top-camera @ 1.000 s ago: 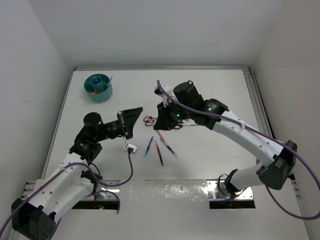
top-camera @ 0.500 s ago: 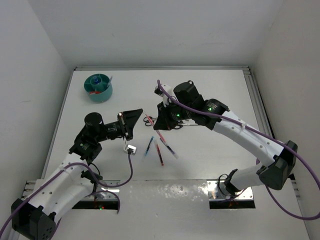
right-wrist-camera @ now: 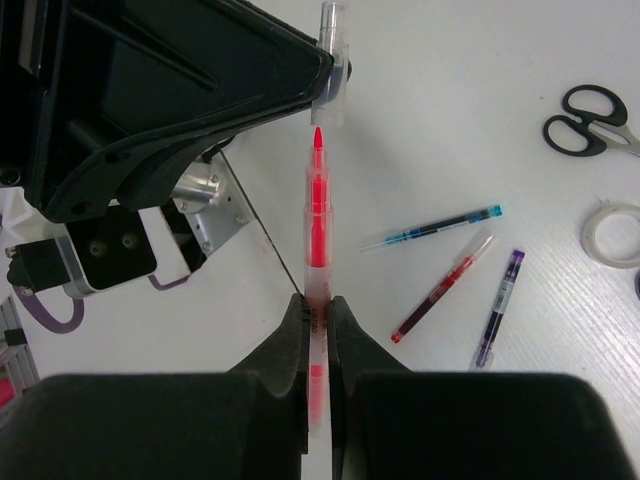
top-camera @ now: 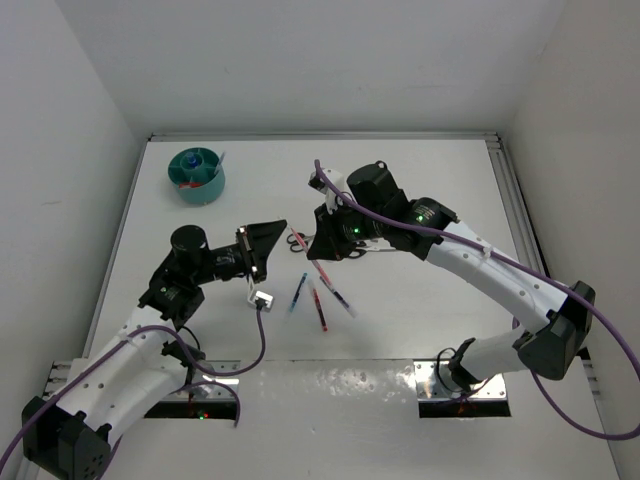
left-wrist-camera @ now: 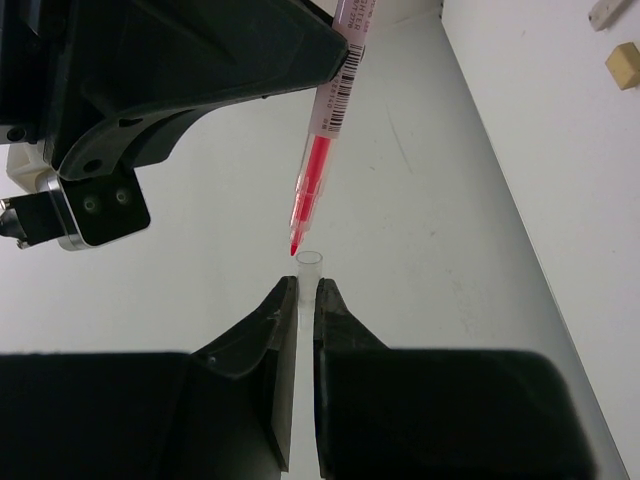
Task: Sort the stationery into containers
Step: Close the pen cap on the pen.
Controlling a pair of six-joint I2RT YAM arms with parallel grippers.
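My right gripper is shut on a red pen with its tip uncapped, held in the air. My left gripper is shut on a clear pen cap. The pen tip sits just short of the cap's open end, nearly in line with it. In the top view both grippers, left and right, meet above the table's middle. The round teal organiser stands far left with items in it. A blue pen, a red pen and a purple pen lie on the table.
Black-handled scissors and a clear tape roll lie behind the pens. A beige eraser and a small white piece lie further off. A raised rim runs along the table's far and side edges.
My left gripper with the cap has shifted very slightly. The right arm and the pens on the table have not moved.
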